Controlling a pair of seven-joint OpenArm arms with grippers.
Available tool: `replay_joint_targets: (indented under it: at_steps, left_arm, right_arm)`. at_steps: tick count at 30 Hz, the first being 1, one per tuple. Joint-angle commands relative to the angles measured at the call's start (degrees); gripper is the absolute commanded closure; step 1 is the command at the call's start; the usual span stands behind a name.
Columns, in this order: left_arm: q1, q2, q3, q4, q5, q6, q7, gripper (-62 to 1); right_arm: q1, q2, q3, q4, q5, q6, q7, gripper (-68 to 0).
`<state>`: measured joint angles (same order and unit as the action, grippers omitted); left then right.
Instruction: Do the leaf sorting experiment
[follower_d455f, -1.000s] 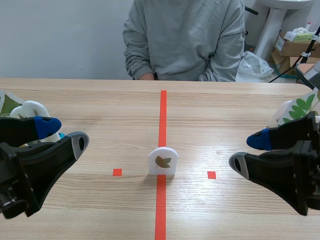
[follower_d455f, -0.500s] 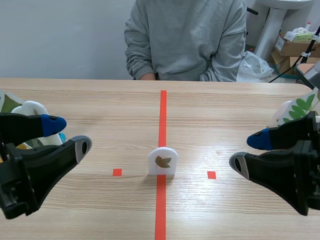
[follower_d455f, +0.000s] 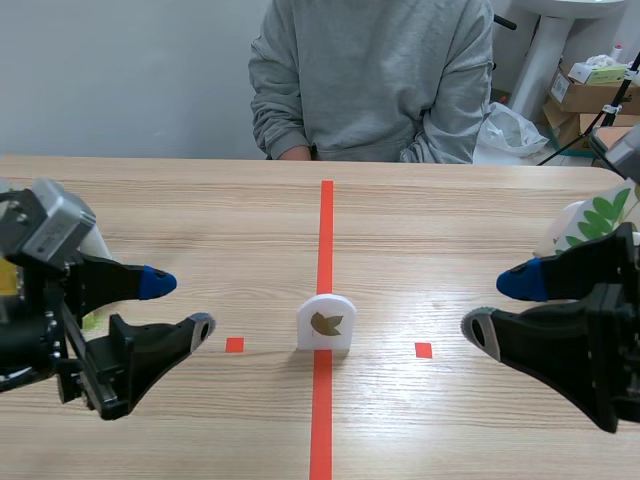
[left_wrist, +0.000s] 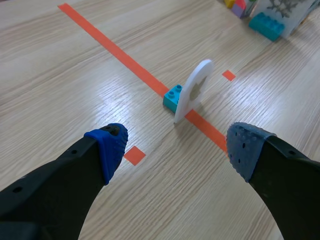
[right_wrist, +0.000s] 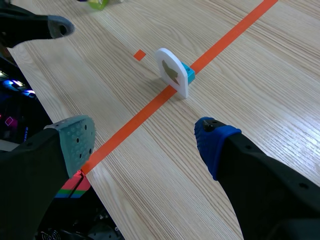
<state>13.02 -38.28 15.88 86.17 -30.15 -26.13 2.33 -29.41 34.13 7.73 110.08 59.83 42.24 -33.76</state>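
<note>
Across the wood-grain table (follower_d455f: 200, 220), an arched white leaf card (follower_d455f: 326, 322) stands; the part-open left gripper (follower_d455f: 180, 304) has swung closer, the right gripper (follower_d455f: 497, 307) stays part open.

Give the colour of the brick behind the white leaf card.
Teal. The brick shows best in the left wrist view, behind the card.

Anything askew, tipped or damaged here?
Nothing stands out. The white leaf card stands upright on the red line, backed by a teal block; the left claw and right claw are open, clear of it.
</note>
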Motion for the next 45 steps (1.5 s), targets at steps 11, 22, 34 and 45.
replay_joint_targets:
  at_steps: [11,22,34,45]
  left_arm:
    - [-17.0,5.7,14.3,-14.2,8.9,-0.1,-4.5,-43.8]
    - [-25.6,14.4,21.6,-27.3,13.6,0.3,-7.3,-43.7]
    - [-28.5,22.4,22.8,-35.1,19.4,1.8,-9.7,-43.7]
    - [-28.4,24.0,22.8,-37.0,20.8,2.9,-10.5,-43.2]
  right_arm:
    - [0.7,0.9,0.3,0.0,0.8,0.5,0.7,-41.1]
    - [0.7,0.9,0.3,0.0,0.8,0.5,0.7,-41.1]
    - [0.7,0.9,0.3,0.0,0.8,0.5,0.7,-41.1]
    - [0.7,0.9,0.3,0.0,0.8,0.5,0.9,-41.1]
